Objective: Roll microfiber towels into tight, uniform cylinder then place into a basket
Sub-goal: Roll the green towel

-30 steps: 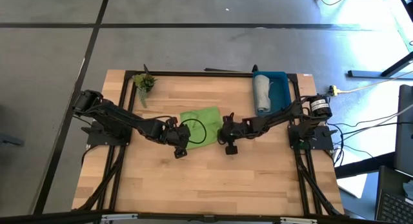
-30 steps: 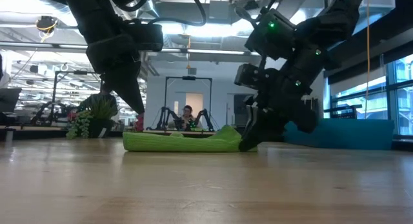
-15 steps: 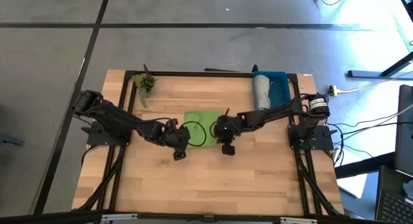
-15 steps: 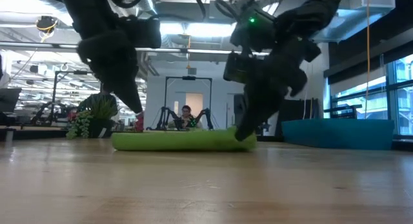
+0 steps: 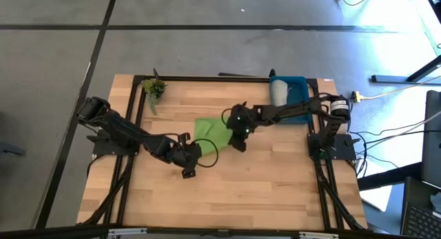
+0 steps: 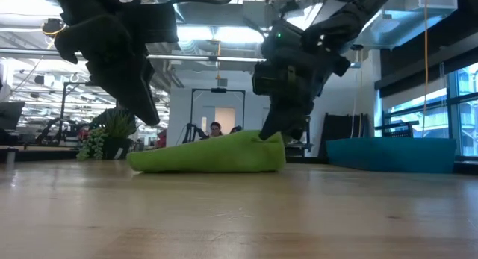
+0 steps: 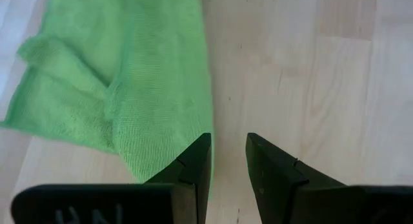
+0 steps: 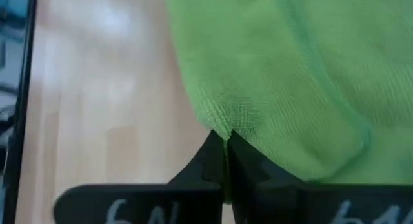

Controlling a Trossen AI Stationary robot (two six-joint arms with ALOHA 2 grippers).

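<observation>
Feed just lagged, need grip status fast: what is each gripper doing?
Left gripper: open, empty, fingers beside the green towel's edge.
Right gripper: shut on the green towel, pinching its edge and lifting it.

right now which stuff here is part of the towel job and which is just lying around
Part of the job:
- green towel, pinched at its edge by the shut right gripper
- grey towel, rolled, lying in the blue basket
- left gripper, open beside the green towel

Just lying about:
- plant sprig
</observation>
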